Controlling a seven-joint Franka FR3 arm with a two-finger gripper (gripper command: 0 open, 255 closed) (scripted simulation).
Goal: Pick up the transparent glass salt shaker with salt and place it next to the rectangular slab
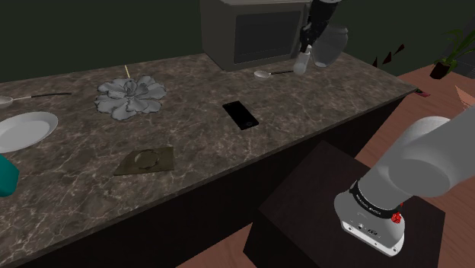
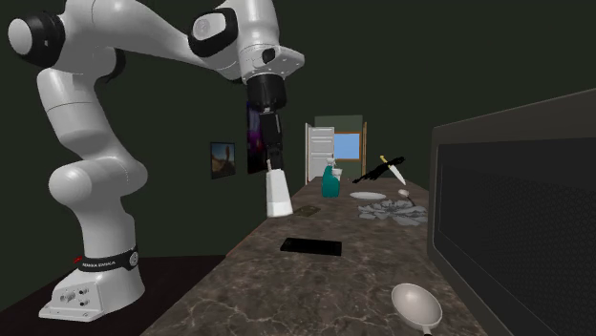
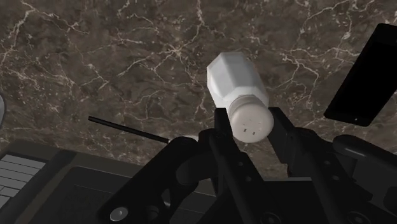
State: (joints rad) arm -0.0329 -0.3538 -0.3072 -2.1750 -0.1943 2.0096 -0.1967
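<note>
My gripper (image 1: 306,47) is shut on the cap end of a white salt shaker (image 1: 301,63) and holds it in the air above the counter's far right end, in front of the microwave. From the second exterior view the shaker (image 2: 278,195) hangs below the black fingers (image 2: 273,153), clear of the marble top. In the wrist view the two fingers (image 3: 222,130) clasp the perforated cap, and the faceted shaker body (image 3: 234,79) sticks out beyond the gripper (image 3: 250,124). The rectangular slab (image 1: 240,115) is thin and black, lying flat mid-counter (image 2: 310,246) (image 3: 362,73).
A microwave (image 1: 251,30) stands at the counter's back, with a spoon (image 1: 266,74) before it. Further along the shoulder view's left lie a grey flower-shaped piece (image 1: 130,97), an olive square coaster (image 1: 145,161), a white plate (image 1: 27,129) and a teal object (image 1: 6,175). The counter's front edge (image 1: 304,148) drops to the stand.
</note>
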